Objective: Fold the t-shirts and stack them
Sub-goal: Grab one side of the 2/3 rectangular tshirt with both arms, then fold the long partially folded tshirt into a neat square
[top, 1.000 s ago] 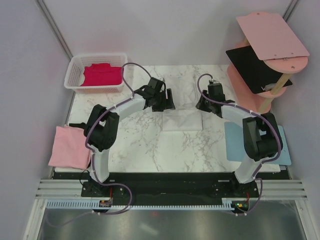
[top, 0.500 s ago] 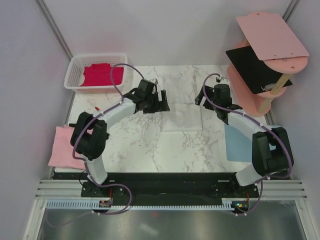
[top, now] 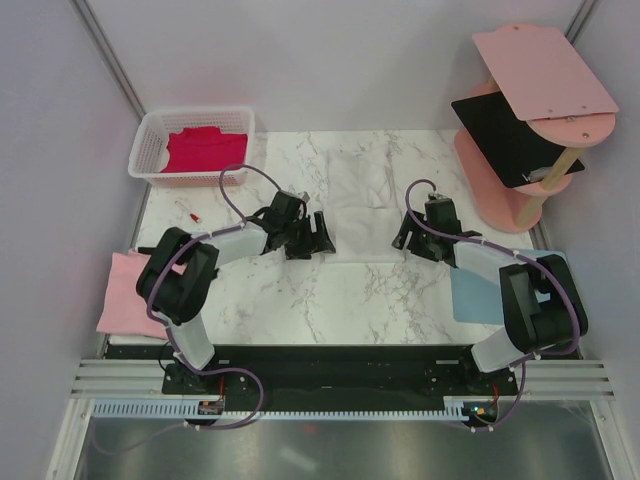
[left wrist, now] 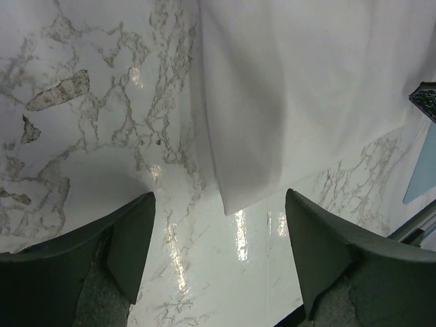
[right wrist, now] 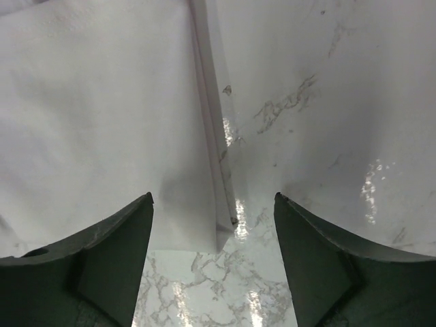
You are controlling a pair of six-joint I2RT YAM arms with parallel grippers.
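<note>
seemingly we are between folds: on the marble table (top: 290, 300) the white t-shirt (top: 362, 200) lies as a long strip, from the middle toward the far edge. the left gripper (left wrist: 219, 218) and right gripper (right wrist: 212, 211) hover at its near corners, fingers apart, holding nothing. next we'd pinch both corners evenly and fold. no writing is legible.

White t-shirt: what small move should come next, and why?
Probably lower the left gripper and right gripper onto the white t-shirt's near corners and close. Both stand open with a corner lying between the fingers, ungripped, and the shirt seems only part-folded.
</note>
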